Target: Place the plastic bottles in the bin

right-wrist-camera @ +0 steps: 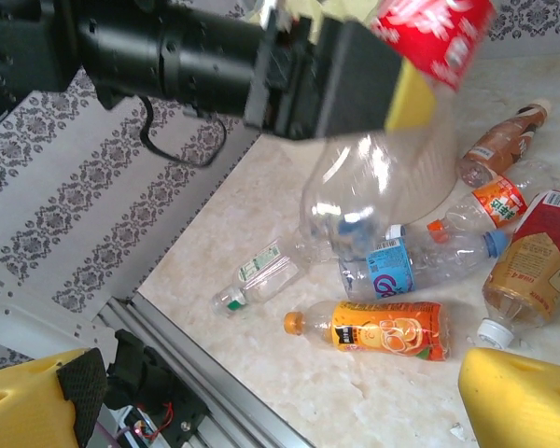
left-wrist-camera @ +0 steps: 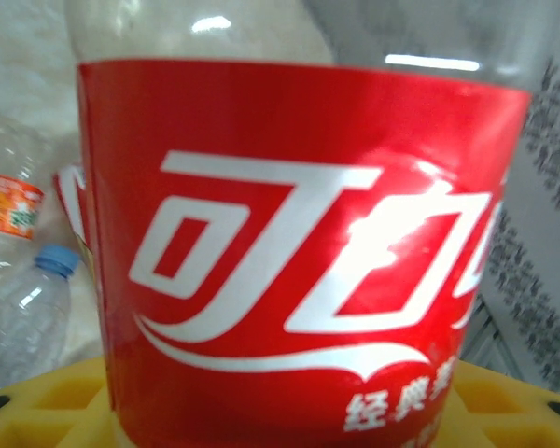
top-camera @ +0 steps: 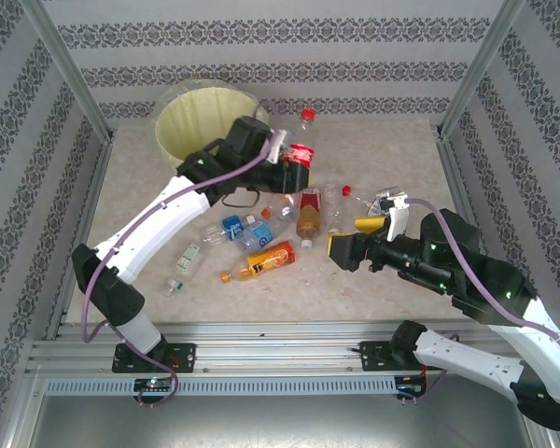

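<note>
The bin [top-camera: 198,131] sits at the tabletop's far left corner, its mouth open and unobstructed. The likely failure is a miss. The left gripper [top-camera: 280,163] carries the red-labelled bottle [top-camera: 301,154] raised off the tabletop, just right of the bin's rim and not over the mouth. Let go here, it would probably fall back among the loose bottles [top-camera: 261,261] at mid-table. Its length could also clip the rim on the swing across, and the thin, empty wall may slip in the jaws, which are closed only about halfway on the labelled band. The right gripper [top-camera: 353,238] hangs with jaws wide and empty off the heap's right side, near enough that a dropped bottle could strike it.

The held bottle [right-wrist-camera: 373,187] has its red cap toward the far edge and its clear base toward the near edge. Its long axis runs near to far, leaning slightly right. How steeply it tilts from the tabletop cannot be told.
</note>
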Robot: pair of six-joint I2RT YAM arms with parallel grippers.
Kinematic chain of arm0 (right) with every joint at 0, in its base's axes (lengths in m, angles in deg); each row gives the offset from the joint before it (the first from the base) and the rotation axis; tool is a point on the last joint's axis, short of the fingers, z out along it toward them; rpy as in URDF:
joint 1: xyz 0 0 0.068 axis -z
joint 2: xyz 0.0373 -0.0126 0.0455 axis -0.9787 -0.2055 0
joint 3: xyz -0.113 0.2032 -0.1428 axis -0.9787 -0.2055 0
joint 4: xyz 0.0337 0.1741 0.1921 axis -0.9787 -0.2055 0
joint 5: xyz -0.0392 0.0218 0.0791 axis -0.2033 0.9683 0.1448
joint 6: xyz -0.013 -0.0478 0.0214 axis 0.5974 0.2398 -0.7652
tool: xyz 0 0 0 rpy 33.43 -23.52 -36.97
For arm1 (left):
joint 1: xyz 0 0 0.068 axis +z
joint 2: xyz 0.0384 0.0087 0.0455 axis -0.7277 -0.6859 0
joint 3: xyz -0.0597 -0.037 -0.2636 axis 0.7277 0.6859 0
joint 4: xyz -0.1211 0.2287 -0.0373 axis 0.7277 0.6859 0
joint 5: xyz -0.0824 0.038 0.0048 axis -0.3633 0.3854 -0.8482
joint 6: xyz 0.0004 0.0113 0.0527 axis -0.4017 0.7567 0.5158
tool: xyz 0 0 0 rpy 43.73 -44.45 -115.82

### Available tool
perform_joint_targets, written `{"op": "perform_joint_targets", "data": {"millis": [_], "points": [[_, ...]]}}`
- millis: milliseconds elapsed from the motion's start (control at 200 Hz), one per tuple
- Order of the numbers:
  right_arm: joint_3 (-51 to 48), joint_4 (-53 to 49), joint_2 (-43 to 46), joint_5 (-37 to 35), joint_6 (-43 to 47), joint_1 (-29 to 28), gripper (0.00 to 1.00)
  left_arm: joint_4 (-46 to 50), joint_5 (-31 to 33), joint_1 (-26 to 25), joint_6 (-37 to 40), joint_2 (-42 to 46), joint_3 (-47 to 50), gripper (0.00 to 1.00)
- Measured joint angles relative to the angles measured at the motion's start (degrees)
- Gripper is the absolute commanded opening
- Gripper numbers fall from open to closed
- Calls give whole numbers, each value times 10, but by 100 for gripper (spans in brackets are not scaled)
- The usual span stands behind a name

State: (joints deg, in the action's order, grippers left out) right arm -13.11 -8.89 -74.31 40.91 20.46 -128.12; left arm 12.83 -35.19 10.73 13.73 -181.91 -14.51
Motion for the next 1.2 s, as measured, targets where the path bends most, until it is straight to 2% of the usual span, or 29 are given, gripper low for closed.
{"op": "perform_joint_targets", "data": {"millis": [325,585,904,1204], "points": [[-32,6,30,-50,-1,0,97,-75,-122,153,-62,33,-56,58],[-34,-10,21,-89,-2,0,97,-107,-132,252,-76,25,-80,58],[-36,-28,23,-118,-7,0,97,-75,-54,268,8,-38,-144,58],[-52,-50,37,-134,-9,0,97,-30,-2,268,68,-70,-103,59]]}}
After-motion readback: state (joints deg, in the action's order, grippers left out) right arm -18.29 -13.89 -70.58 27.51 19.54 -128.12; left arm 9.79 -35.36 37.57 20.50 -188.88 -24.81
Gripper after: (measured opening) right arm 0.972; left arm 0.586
